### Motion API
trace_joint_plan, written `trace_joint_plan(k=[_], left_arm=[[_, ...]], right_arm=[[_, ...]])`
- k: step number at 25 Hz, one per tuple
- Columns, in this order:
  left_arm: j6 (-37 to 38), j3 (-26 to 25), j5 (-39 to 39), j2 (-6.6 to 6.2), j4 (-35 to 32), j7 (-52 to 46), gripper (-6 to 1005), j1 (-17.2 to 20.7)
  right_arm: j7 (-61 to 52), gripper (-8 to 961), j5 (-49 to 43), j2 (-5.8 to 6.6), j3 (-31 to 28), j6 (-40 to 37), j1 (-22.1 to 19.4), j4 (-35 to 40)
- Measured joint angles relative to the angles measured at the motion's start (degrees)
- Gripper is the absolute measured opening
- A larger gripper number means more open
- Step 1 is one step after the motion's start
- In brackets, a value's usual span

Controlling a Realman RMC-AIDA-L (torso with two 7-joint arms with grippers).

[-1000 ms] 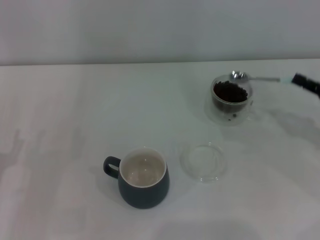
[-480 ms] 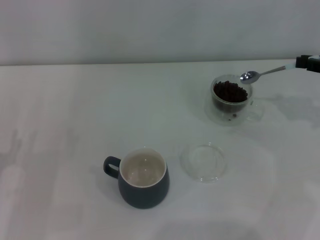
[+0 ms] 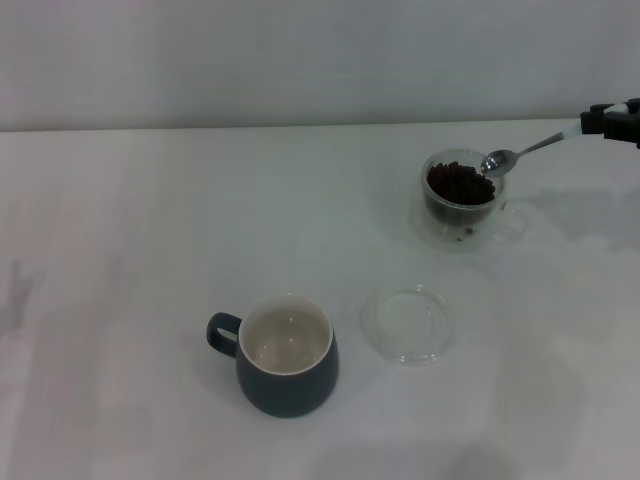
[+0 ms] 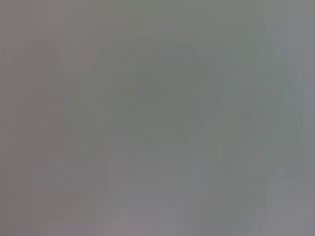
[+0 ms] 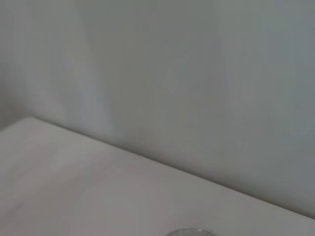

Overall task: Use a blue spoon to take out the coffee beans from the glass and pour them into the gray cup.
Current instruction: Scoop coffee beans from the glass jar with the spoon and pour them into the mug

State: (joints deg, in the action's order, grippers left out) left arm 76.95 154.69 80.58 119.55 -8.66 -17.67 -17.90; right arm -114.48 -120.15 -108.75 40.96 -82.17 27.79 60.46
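The glass (image 3: 462, 203) stands at the back right of the table, filled with dark coffee beans (image 3: 460, 183). My right gripper (image 3: 610, 122) is at the right edge of the head view, shut on the pale handle of the blue spoon (image 3: 520, 152). The spoon slopes down to the left and its silver bowl (image 3: 495, 163) sits at the glass's right rim, just above the beans. The gray cup (image 3: 287, 355) stands at the front centre, handle to the left, its cream inside empty. The left gripper is out of view.
A flat clear round saucer (image 3: 407, 324) lies right of the gray cup. The white table (image 3: 150, 230) ends at a pale wall behind. The left wrist view shows only a grey blur. A rim of clear glass (image 5: 191, 232) shows in the right wrist view.
The spoon has swung from lying level behind the glass to sloping down, and its bowl has dropped to the glass's right rim. My right gripper has risen and shifted slightly.
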Motion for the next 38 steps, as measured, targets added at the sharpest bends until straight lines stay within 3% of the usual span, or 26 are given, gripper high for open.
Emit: trace_joint_plan(k=[2,9,24,30,38], left_arm=[[-0.14,0.0,0.04,0.0,-0.31,0.0,835,0.0],[-0.79,0.0,0.14,-0.02,-0.62,0.0,835,-0.04],[-0.79,0.18,-0.09,-0.02,-0.75,0.0,834,-0.13],[-0.75,0.29,-0.35,-0.1,-0.74,0.0,834,-0.12],[-0.75,0.32,-0.34,-0.19,-0.69,0.12,835,-0.12]], right_arm=[[-0.88,160,-2.52,-0.76,0.0,-0.1,0.59,1.91],[-2.04,161,-7.43,-1.72,0.0,-0.24,2.74,3.02],[-2.23,163,-11.12,-4.02,3.56,4.44,3.93,2.28],[-2.25,164,-11.74,-4.41,3.55,4.99,4.11,0.67],[-5.34,165,-11.16,-5.98,2.84,5.83,3.12,0.17]])
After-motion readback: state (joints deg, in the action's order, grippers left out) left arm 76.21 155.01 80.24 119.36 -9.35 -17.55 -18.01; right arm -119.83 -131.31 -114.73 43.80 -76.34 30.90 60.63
